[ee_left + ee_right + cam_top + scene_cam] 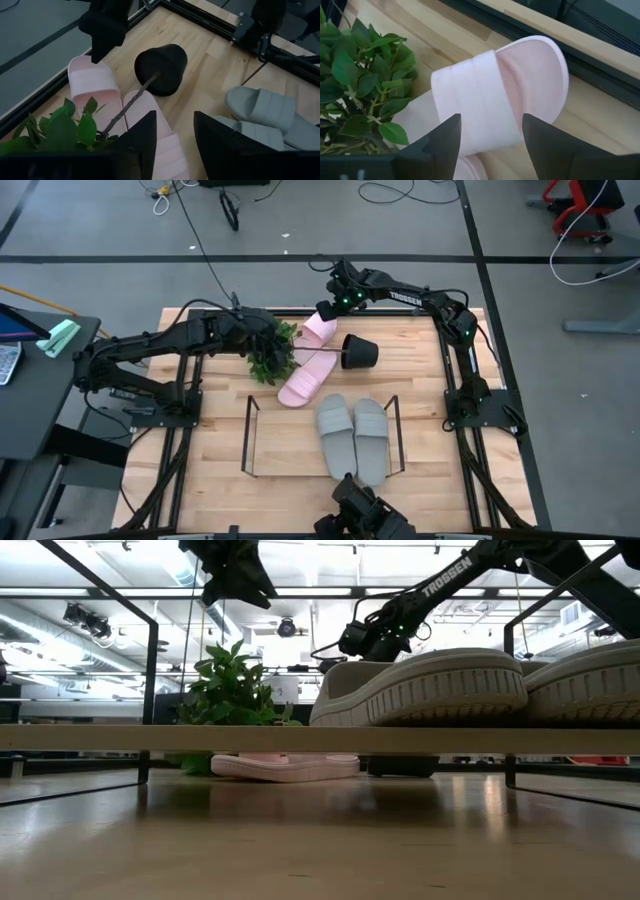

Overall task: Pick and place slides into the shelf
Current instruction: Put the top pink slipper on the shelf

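The right gripper [490,145] hangs over the far pink slide [320,329], and its jaws are apart with nothing in them. From its own wrist camera, the slide's wide strap lies right in front of the gap between the jaws, with the open toe end pointing away toward the desk's [200,480] back edge. That slide lies slanted near the back edge, so I think the jaws need to come down across the strap, one on each side of it. The right arm is the nearer one to this slide. The left gripper [174,142] hovers over the plant [270,352], which has tipped over with its black pot [358,352] lying on its side. Its jaws are apart too and hold nothing. The other pink slide [305,383] lies just under and past the left gripper, with its long way running slanted from the plant toward the shelf [249,442]. The plant's stem crosses over it, so that could get in the way. The shelf sits at the front middle of the desk. Two grey slides [352,435] already lie side by side in its right part, with their long way running front to back. The left part of the shelf has no slides in it yet, so two go in and two wait outside.
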`<action>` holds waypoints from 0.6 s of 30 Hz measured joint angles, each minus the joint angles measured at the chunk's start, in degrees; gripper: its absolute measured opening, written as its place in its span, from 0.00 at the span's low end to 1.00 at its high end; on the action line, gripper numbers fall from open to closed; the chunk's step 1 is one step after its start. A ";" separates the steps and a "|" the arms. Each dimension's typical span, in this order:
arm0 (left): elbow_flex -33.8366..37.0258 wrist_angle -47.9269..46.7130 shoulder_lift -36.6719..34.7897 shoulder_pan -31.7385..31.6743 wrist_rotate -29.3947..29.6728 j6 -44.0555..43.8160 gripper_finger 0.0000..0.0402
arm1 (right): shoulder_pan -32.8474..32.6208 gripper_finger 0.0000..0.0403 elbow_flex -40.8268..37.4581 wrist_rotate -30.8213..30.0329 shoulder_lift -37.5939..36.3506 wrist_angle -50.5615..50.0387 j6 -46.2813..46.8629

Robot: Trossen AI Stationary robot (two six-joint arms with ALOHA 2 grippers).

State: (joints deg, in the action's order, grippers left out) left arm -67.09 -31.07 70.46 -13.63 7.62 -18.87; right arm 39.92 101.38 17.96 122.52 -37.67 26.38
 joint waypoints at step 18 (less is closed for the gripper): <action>-0.02 -0.26 0.00 0.97 -0.42 -0.31 0.33 | -0.76 0.54 0.00 5.18 3.39 0.45 -0.39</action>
State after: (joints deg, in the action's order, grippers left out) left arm -67.11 -31.33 70.45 -12.66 7.20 -19.18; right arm 39.16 101.38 23.14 125.91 -37.21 25.99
